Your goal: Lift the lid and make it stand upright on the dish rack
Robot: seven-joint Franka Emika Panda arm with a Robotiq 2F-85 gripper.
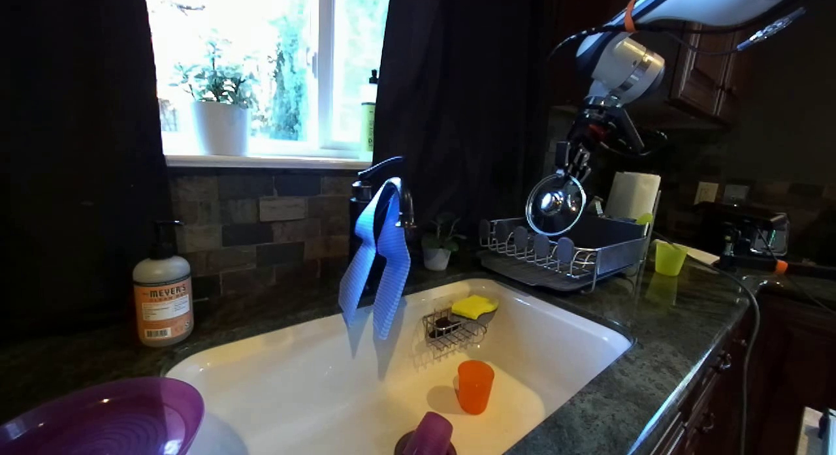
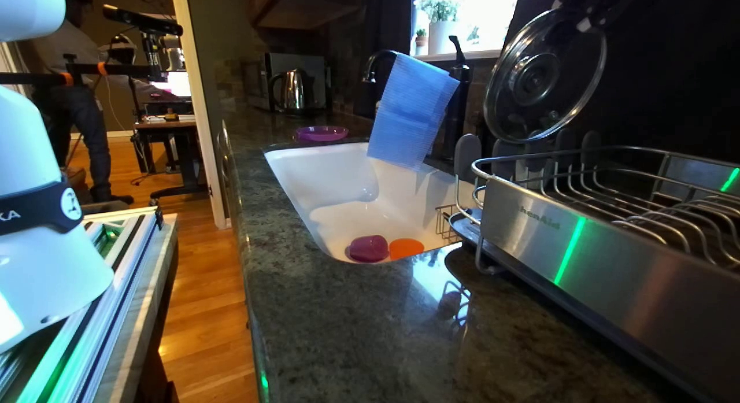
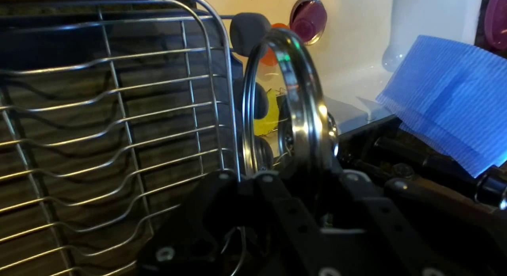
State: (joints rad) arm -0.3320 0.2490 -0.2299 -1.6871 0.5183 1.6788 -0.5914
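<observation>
The round glass lid with a shiny metal rim (image 1: 556, 207) is held on edge, nearly upright, in both exterior views (image 2: 529, 79). My gripper (image 1: 575, 169) is shut on the lid's upper rim. In the wrist view the lid's rim (image 3: 299, 82) runs up from between the fingertips (image 3: 307, 175). The dish rack (image 1: 620, 254) is steel wire with grey rounded prongs and a dark base tray. In an exterior view the lid's lower edge hangs over the sink-side prongs of the rack (image 2: 624, 276). I cannot tell whether they touch. The rack's wires (image 3: 115, 86) lie left in the wrist view.
The white sink (image 1: 294, 370) beside the rack holds an orange cup (image 1: 475, 386) and a purple cup (image 1: 431, 434). A blue cloth (image 2: 410, 111) hangs over the faucet. A white board (image 1: 633, 192) stands at the rack's far end, near a green cup (image 1: 669, 259).
</observation>
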